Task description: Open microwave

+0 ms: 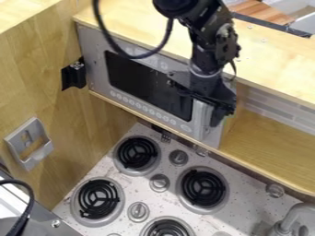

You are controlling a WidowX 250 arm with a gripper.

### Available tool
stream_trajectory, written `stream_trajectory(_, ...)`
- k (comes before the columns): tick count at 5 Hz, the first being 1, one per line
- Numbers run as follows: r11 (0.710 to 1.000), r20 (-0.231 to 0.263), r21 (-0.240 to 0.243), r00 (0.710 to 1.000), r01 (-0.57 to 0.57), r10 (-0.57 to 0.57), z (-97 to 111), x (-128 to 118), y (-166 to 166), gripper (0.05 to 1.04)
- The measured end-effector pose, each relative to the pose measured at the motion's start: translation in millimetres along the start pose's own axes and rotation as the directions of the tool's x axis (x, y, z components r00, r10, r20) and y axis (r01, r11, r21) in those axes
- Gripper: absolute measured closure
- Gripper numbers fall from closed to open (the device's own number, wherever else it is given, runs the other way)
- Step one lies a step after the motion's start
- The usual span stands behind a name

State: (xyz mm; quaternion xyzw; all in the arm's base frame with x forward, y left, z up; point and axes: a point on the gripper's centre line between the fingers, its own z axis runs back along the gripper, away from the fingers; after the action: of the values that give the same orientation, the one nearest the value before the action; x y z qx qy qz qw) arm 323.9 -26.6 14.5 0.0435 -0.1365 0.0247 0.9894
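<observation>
Under the pale wooden shelf [271, 69], the silver box-shaped microwave [93, 57] likely has a light, rigid door [144, 83]; we grip its upright grey handle [199, 120], right. We cannot tell whether the black gripper [214, 118] is clenched.

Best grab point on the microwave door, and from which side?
I'd take the upright handle at the right end of the microwave door, coming from the front, over the stove, and straddling it left and right. It's a narrow bar running up and down; the door is broad and flat.
</observation>
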Motion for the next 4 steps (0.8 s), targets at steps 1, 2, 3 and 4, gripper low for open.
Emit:
stream_trajectory(1, 1.000, -0.012, -0.011, 1.000, 0.024, -0.024, -11.6, 9.8, -5.5, 0.083)
stream_trajectory(2, 1.000, -0.030, 0.002, 0.999, 0.022, -0.022, -22.7, 14.1, -1.2, 0.083)
stream_trajectory(3, 1.000, -0.024, 0.017, 1.000, 0.012, -0.011, -22.9, 17.8, 2.6, 0.133)
stream_trajectory(4, 1.000, -0.025, 0.030, 1.000, 0.009, -0.008, -26.0, 19.7, 8.7, 0.416)
